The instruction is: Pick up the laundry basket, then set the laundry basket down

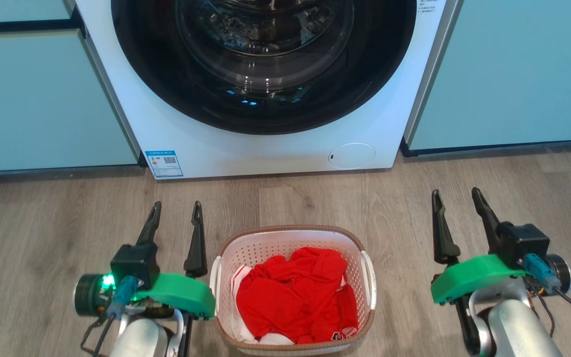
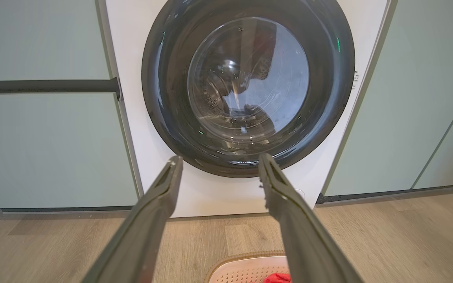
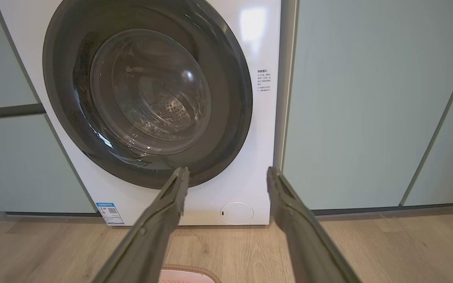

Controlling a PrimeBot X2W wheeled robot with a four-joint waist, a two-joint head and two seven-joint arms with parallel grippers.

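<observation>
Basket on the floor between two empty pairs of fingers.
The left fingers point(image 1: 196, 243) are spread with nothing in them; the inner one is well above the basket, clear of its left handle point(image 1: 214, 277). The laundry basket point(image 1: 290, 229) sits on the wood floor point(image 1: 42, 223) before the washing machine point(image 1: 265, 148), with a loose heap of red clothes point(image 1: 295, 292) inside. It is probably light, and the perforated plastic walls would likely flex under a squeeze. The two side handles look like the firmer hold, one per arm, lifted level. The right handle point(image 1: 369, 277) lies well apart from the right fingers point(image 1: 441, 233), also spread and empty.
</observation>
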